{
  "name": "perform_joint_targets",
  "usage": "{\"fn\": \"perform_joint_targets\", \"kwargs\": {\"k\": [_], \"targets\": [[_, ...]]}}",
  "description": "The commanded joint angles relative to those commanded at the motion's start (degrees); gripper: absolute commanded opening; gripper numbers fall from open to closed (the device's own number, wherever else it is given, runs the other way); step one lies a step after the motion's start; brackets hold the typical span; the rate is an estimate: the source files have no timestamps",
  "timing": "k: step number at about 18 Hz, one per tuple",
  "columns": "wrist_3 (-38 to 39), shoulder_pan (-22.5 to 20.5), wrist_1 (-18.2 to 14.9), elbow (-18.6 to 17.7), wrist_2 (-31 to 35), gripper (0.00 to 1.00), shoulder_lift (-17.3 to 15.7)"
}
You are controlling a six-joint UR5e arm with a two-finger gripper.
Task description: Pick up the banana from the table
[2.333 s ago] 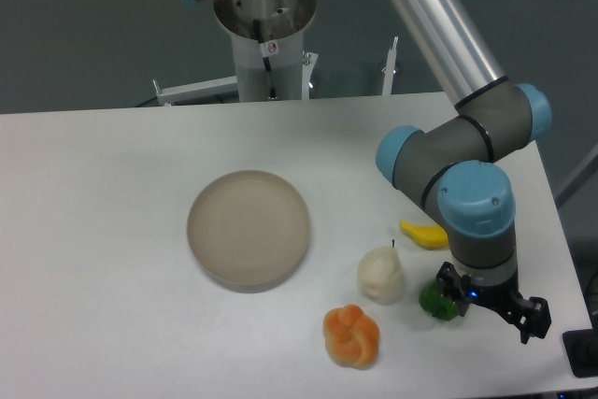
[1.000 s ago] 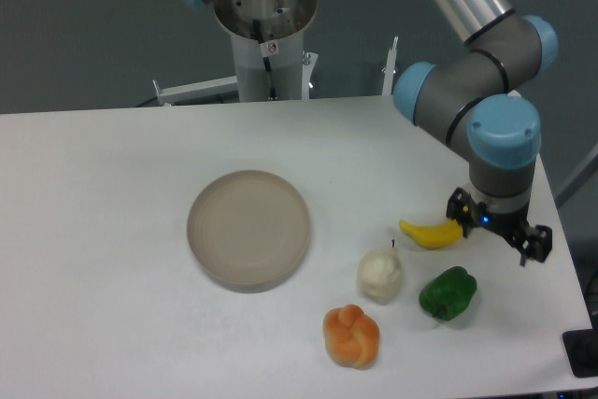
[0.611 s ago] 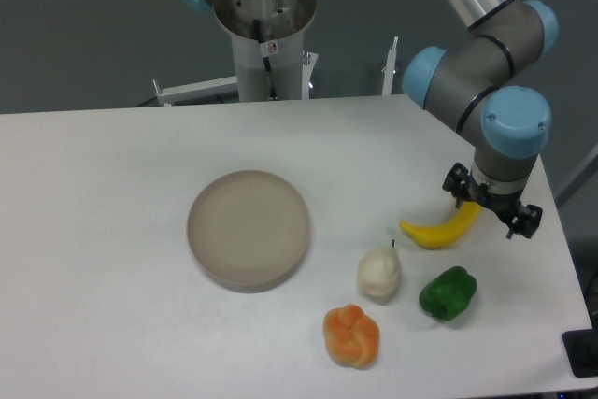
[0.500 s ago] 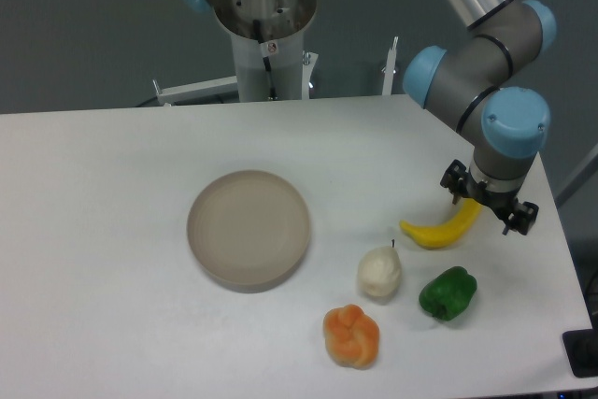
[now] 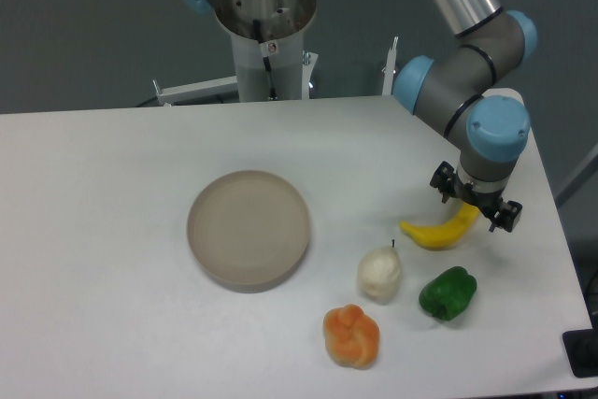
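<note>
The gripper (image 5: pixel 474 208) sits low over the right end of the banana (image 5: pixel 437 232), jaws apart on either side of it. The banana lies on the table (image 5: pixel 112 231), right of the plate (image 5: pixel 249 227), just beyond the pear (image 5: pixel 380 273) and pepper (image 5: pixel 448 292).

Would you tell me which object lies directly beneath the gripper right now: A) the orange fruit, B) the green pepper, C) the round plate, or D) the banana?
D: the gripper sits over the right end of the banana, while the green pepper, plate and orange fruit lie apart from it.
</note>
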State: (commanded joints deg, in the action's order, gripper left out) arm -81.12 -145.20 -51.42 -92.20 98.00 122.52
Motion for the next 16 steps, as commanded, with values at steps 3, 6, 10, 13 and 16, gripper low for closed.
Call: {"fn": "perform_joint_targets", "kwargs": {"k": [3, 6, 10, 13, 16], "targets": [[0.0, -0.4, 0.8, -0.2, -0.1, 1.0, 0.8], [0.6, -0.4, 1.7, -0.6, -0.1, 1.0, 1.3], [0.7, -0.4, 2.4, -1.0, -0.2, 0.85, 1.5], [0.5, -0.8, 2.4, -1.0, -0.4, 0.52, 1.4], [0.3, -0.8, 2.4, -0.8, -0.4, 0.42, 1.3]]}}
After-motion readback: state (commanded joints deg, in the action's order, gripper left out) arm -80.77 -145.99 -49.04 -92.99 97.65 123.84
